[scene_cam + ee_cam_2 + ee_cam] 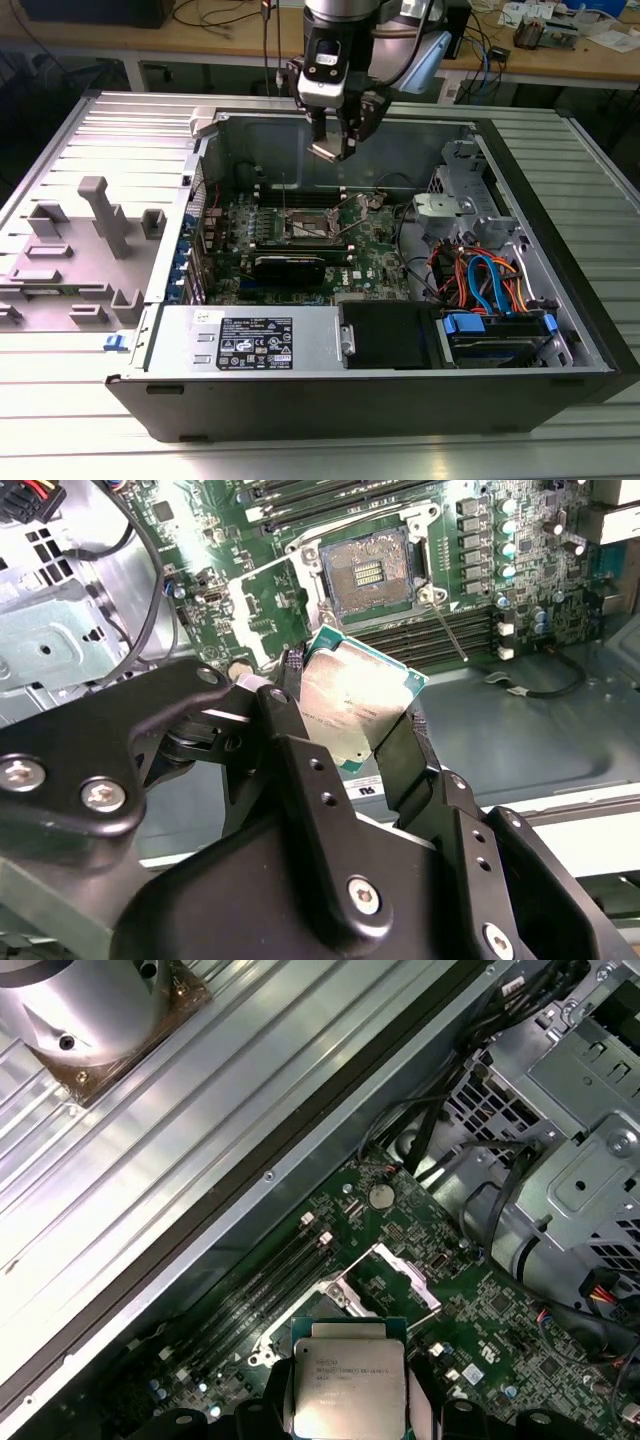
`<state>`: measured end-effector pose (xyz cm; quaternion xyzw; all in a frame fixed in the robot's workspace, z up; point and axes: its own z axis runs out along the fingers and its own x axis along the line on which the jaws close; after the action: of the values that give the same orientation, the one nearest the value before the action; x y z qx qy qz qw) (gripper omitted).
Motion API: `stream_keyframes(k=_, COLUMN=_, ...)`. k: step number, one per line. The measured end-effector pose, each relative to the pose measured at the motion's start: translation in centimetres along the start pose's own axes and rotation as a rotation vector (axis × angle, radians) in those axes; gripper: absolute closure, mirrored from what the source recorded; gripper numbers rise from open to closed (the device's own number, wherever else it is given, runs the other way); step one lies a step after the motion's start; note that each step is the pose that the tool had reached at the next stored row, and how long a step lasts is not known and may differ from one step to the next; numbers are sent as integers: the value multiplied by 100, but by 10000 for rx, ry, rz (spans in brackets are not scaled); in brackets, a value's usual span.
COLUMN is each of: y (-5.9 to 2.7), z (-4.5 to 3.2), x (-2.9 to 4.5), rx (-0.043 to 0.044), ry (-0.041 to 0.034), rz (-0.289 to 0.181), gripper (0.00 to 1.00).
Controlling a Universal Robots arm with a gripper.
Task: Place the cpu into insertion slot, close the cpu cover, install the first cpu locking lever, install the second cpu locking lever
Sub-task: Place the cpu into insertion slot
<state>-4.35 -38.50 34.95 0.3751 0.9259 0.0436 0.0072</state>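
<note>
In the exterior view the claw (335, 146) hangs over the open case (560, 330), well above the green board (380, 250). It pinches the cpu (325, 151) at its tips. The slot (312, 228) lies below on the board, apart from the chip and a little toward the exterior view's left of it. A grey box (240, 340) along the near wall of the case carries a black label with white print too small to make out. Blue and orange cables (482, 272) run at the exterior view's right. Grey plastic fixtures (95, 225) stand on the ribbed tabletop (60, 430) at the exterior view's left.

In the second wrist view the claw (352, 720) is closed on the cpu (350, 695), with one black finger (298, 745) on each side of it. The chip is tilted and its green edge shows around the bright metal top. The slot (368, 572) is bare and dark-centred, with a patch of gold contacts. A thin lever (447, 630) slants across the board beside it.

In the first wrist view the cpu (348, 1375) faces the camera in the claw (350, 1396). Its metal top bears several lines of fine print. The cover (408, 1280) stands raised off the board, just past the chip. A round coin battery (380, 1196) sits farther on.
</note>
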Motion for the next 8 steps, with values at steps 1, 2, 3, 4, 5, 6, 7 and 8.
stream_keyframes(k=1, y=-1, z=2, x=0, rx=5, ry=0, rz=50, gripper=46)
stream_keyframes(k=2, y=-1, z=4, x=0, rx=9, ry=0, rz=97, gripper=46)
stream_keyframes(k=3, y=-2, z=7, x=-1, rx=9, ry=-5, rz=152, gripper=46)
stream_keyframes(k=4, y=-2, z=11, x=-2, rx=7, ry=-12, rz=228, gripper=46)
stream_keyframes(k=5, y=-2, z=13, x=-1, rx=5, ry=-20, rz=319, gripper=46)
stream_keyframes(k=6, y=-3, z=15, x=-1, rx=4, ry=-25, rz=375, gripper=46)
stream_keyframes(k=7, y=-3, z=17, x=-1, rx=3, ry=-30, rz=445, gripper=46)
stream_keyframes(k=8, y=-4, z=19, x=-1, rx=-1, ry=-42, rz=582, gripper=46)
